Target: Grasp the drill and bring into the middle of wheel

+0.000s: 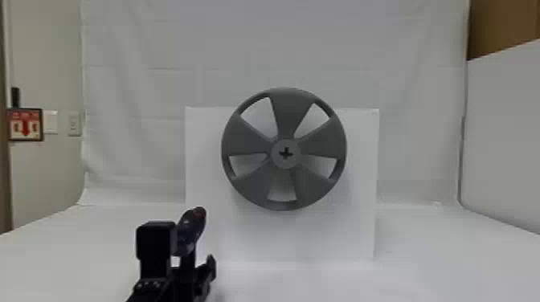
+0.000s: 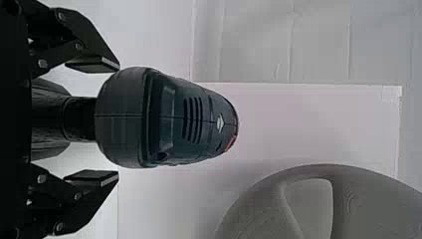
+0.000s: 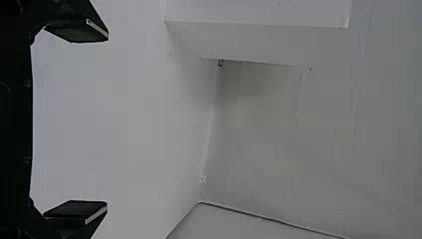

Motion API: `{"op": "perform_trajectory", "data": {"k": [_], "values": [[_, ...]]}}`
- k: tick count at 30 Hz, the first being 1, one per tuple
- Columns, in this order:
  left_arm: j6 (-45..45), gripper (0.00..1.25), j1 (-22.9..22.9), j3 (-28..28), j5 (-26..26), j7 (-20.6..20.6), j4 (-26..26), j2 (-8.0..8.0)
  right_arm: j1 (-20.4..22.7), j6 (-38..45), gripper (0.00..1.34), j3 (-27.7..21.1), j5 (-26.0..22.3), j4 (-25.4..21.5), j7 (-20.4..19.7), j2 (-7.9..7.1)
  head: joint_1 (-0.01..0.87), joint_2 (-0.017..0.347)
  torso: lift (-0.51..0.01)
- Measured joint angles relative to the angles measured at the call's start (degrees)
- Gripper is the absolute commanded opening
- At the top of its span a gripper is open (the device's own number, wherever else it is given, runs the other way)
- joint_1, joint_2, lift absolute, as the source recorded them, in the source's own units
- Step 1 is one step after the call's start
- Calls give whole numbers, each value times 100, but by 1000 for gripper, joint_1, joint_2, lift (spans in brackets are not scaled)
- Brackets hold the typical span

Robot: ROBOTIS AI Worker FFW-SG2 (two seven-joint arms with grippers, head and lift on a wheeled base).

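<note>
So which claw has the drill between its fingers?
The left claw: its fingers stand on either side of the drill, at the handle. The right claw has nothing between its fingers.

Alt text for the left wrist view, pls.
Dark drill close up, its handle between the parted fingers of the left gripper. Beyond it, part of the gray wheel shows in front of a white panel.

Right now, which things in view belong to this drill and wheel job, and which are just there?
Job:
- drill
- wheel
- left gripper, at the drill

Just there:
- red wall sign
- wall outlet
- right gripper, open, seemingly idle
</note>
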Motion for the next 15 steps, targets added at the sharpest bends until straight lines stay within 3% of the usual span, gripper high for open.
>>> {"op": "perform_trajectory", "data": {"k": [10,15], "values": [[-6,1189,-20,5,14,-17,9,2,9,0,1229,0,-2,8,0,8,54,31,-403],[-46,1189,-2,156,-116,-581,17,-4,8,0,1229,4,-2,12,0,14,54,31,-403]]}}
